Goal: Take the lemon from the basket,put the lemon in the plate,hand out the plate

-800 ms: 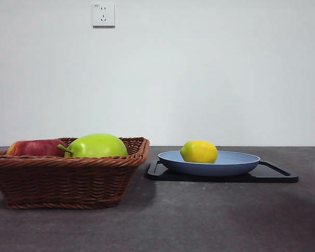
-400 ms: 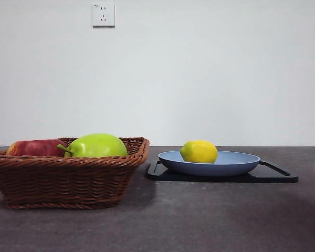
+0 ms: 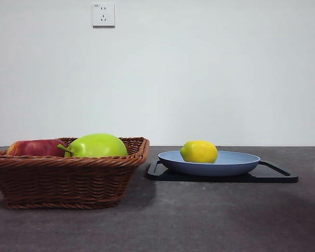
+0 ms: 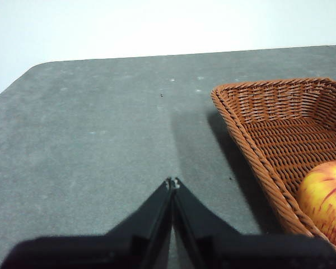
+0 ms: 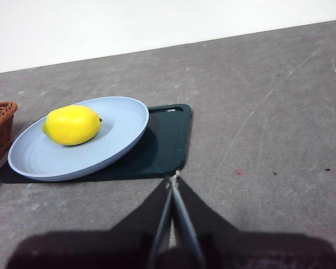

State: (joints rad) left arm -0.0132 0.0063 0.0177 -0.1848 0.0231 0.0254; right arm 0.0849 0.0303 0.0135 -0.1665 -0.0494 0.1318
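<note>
The yellow lemon (image 3: 199, 151) (image 5: 71, 125) lies in the light-blue plate (image 3: 236, 164) (image 5: 123, 124), toward the plate's basket side. The plate rests on a black tray. The brown wicker basket (image 3: 68, 181) (image 4: 280, 129) stands to the left in the front view. My left gripper (image 4: 173, 182) is shut and empty above bare table beside the basket. My right gripper (image 5: 173, 178) is shut and empty, hovering near the tray's corner, apart from the plate. Neither arm shows in the front view.
A green pear (image 3: 97, 145) and a red apple (image 3: 35, 148) (image 4: 327, 199) lie in the basket. The black tray (image 3: 273, 176) (image 5: 168, 140) has a raised rim. A wall with a socket (image 3: 103, 14) stands behind the dark grey table.
</note>
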